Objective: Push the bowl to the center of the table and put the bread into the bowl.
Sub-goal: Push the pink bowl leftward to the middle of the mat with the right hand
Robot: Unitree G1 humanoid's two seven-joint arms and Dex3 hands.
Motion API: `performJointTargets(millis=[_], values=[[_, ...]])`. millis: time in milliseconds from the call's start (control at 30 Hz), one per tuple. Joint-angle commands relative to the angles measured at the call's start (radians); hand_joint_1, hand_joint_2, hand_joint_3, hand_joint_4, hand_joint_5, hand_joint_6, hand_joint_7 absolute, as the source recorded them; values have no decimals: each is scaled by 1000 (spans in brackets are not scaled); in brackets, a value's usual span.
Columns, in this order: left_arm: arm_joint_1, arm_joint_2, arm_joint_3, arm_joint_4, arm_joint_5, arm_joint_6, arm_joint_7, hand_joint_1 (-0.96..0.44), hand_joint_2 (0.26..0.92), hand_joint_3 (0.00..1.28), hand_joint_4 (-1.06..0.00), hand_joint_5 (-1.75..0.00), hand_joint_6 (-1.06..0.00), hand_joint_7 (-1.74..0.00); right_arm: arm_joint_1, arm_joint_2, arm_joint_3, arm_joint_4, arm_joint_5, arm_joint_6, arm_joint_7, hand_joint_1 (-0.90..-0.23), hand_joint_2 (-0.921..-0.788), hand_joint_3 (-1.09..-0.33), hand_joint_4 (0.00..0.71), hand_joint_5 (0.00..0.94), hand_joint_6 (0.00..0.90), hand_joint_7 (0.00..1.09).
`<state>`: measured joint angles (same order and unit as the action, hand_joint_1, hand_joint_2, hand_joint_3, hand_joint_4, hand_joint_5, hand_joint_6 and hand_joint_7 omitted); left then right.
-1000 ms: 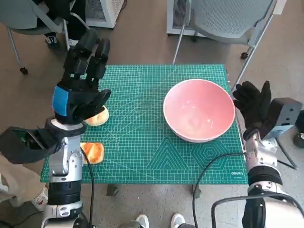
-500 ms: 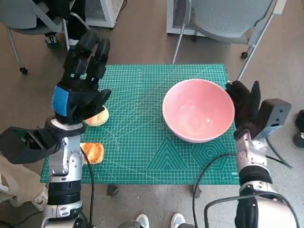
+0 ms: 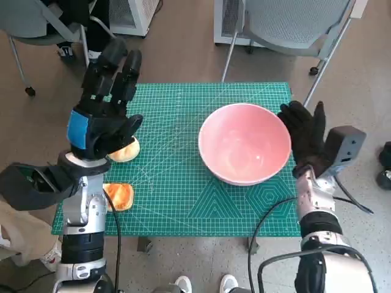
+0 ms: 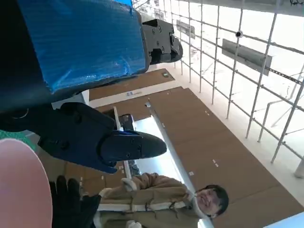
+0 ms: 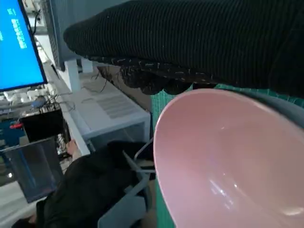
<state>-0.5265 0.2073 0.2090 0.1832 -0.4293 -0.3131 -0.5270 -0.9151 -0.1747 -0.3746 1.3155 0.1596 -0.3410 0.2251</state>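
My right hand (image 3: 305, 137) stands flat against the outer wall of the pink bowl (image 3: 244, 149), fingers spread and gripping nothing, because a broad palm shoves a round wall straight where a pinch would tip it. The bowl sits upright on the green mat (image 3: 177, 177) that covers the counter, right of the mat's middle by my reckoning, so I judge the push only partly done and the shove should run toward my left. From the right wrist view the glove (image 5: 199, 42) lies along the bowl's rim (image 5: 190, 102); I think it touches, though the angle is too steep to be sure. My left hand (image 3: 105, 110) is raised above the mat's left side, fingers apart and holding nothing, kept high so it stays clear of the bowl's path and waits over the bread. There are two pieces: a pale bread roll (image 3: 125, 151) just under that hand, and an orange-toasted slice (image 3: 119, 195) nearer the counter's near left corner, both well apart from the bowl. A person's shoes (image 3: 201, 284) show on the floor just below the counter's near edge.
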Motion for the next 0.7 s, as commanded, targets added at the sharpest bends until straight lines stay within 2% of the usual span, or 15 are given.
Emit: performJointTargets(millis=[33, 267, 567, 700], values=[[10, 11, 1, -19, 7, 7, 4, -533, 921, 361, -17, -1, 1, -335, -6, 24, 8, 6, -6, 11, -3, -655, -921, -846, 101, 2, 193, 36], [18, 10, 0, -31, 11, 7, 11, -538, 921, 364, -16, 0, 1, -333, -19, 44, 20, 6, -16, 10, -9, -653, -921, -875, 95, 0, 199, 38], [35, 12, 2, -63, 6, 19, 25, -535, 921, 370, -16, -2, 1, -349, -40, 74, 23, 9, -10, 22, -6, -676, -921, -868, 109, 6, 227, 52], [44, 14, 7, -82, 4, 30, 36, -535, 921, 369, -26, -7, 1, -382, -49, 89, 30, 12, -16, 26, -12, -683, -921, -859, 110, 6, 230, 53]])
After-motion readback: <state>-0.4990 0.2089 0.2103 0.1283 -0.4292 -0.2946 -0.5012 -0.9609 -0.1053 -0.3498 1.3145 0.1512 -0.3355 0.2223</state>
